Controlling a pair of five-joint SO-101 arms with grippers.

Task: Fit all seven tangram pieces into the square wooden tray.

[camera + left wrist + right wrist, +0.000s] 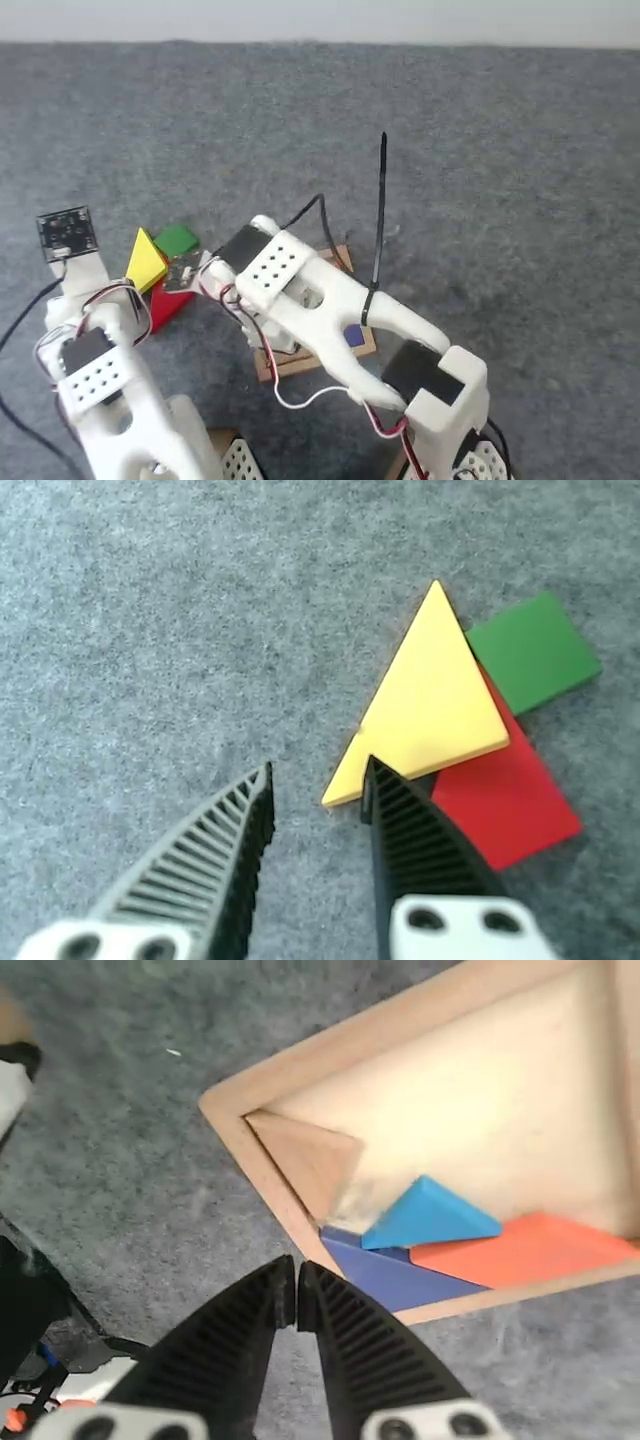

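Right wrist view looks onto a corner of the square wooden tray (330, 1053), pale with a raised rim, on the grey table (120, 1160). Inside sit a plain wood triangle (305, 1155), a light blue triangle (430, 1215), a dark blue piece (390, 1272) and an orange piece (520, 1245). The right hand (297, 1270) hangs outside the rim, fingers together. The left hand (319, 770), fingers apart, hovers by a yellow triangle (430, 705) overlapping a green square (535, 650) and a red piece (505, 795).
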